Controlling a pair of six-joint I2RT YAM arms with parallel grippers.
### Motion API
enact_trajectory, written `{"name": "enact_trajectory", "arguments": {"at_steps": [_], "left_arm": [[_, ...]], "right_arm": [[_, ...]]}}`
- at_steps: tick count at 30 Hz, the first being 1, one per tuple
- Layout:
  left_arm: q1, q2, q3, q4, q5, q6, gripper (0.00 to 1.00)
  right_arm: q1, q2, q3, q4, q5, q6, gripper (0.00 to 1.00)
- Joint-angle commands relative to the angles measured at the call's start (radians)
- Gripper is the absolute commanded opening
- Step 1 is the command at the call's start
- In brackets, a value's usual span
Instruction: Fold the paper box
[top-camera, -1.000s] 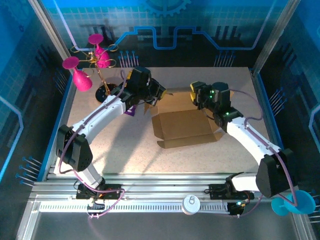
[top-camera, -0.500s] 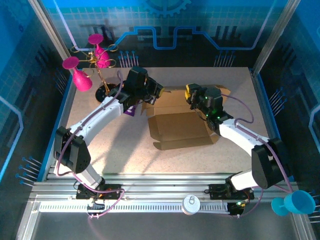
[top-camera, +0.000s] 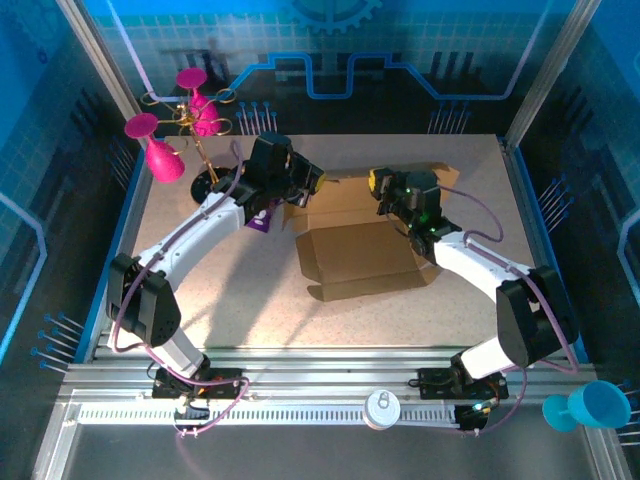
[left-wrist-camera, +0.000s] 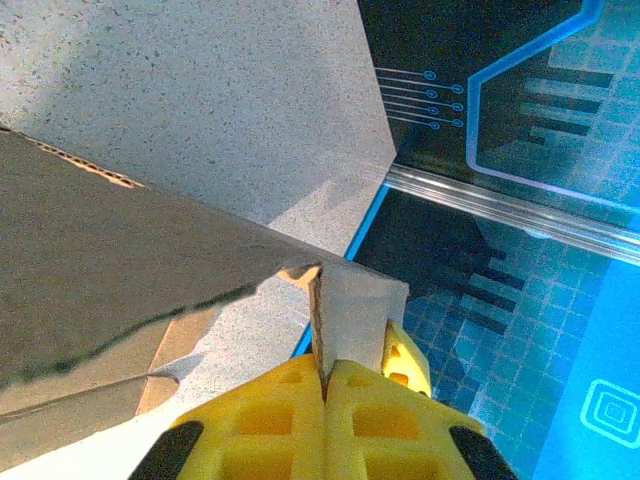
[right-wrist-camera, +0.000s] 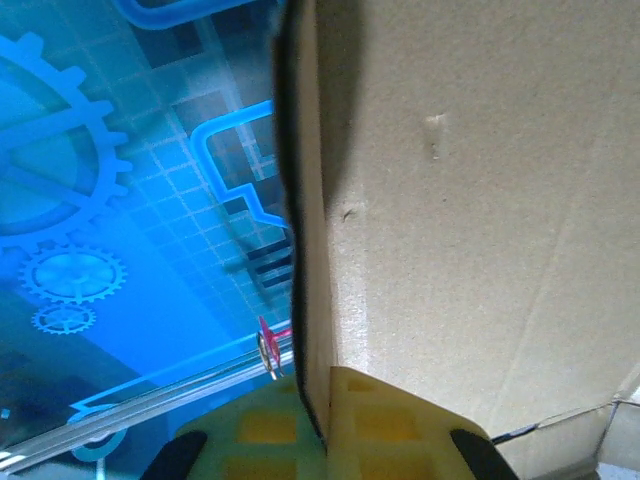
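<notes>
Change: the right tool (top-camera: 381, 184) has travelled left and toward the far side since a second ago, and its jaws have gone from partly open to closed. The paper box (top-camera: 360, 255) has slid a little to the left.
Left tool (top-camera: 308, 186): jaws pressed together on a small flap at the box's far left corner. In the left wrist view the thin cardboard strip stands in the slit between the yellow fingers (left-wrist-camera: 270, 405).
Right tool: closed on the edge of the box's far panel. In the right wrist view that edge runs down into the slit between the yellow fingers (right-wrist-camera: 390, 410).
Paper box: in the middle of the bench (top-camera: 220, 290). Its wide brown base lies flat and open, and the far panel is held between the two tools.
Purple packet (top-camera: 262, 221): on the bench beneath the left arm, just left of the box.
Pink cups (top-camera: 165, 160): on a thin stand at the far left corner, well apart from the box.
Teal cup (top-camera: 588, 405): at the near right, beyond the rail.
</notes>
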Motion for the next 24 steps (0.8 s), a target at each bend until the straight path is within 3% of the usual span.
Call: {"name": "enact_trajectory", "arguments": {"at_steps": [1,2,4,7,10,13,19,24], "left_arm": [[0.031,-0.051,0.006,-0.012,0.038,0.044,0.24],[0.048,-0.057,0.014,-0.022,0.052,0.068,0.4],[0.092,-0.079,0.037,-0.079,0.062,0.135,0.55],[0.191,-0.14,0.018,-0.158,0.068,0.224,0.59],[0.302,-0.186,-0.076,-0.147,0.128,0.244,0.56],[0.356,-0.19,-0.177,-0.104,0.176,0.247,0.46],[0.353,-0.161,-0.338,0.006,0.208,0.214,0.25],[0.333,-0.114,-0.464,0.256,0.263,0.156,0.24]], "right_arm": [[-0.016,-0.023,0.062,-0.064,0.026,0.018,0.0],[-0.019,-0.027,0.067,-0.087,0.025,0.025,0.0],[-0.027,-0.032,0.079,-0.12,0.023,0.042,0.0],[-0.046,-0.039,0.106,-0.177,-0.006,0.066,0.0],[-0.06,-0.061,0.153,-0.296,-0.027,0.07,0.0],[-0.071,-0.08,0.196,-0.39,-0.045,0.07,0.0],[-0.099,-0.093,0.227,-0.426,-0.066,0.091,0.0],[-0.112,-0.094,0.245,-0.439,-0.079,0.099,0.0]]}}
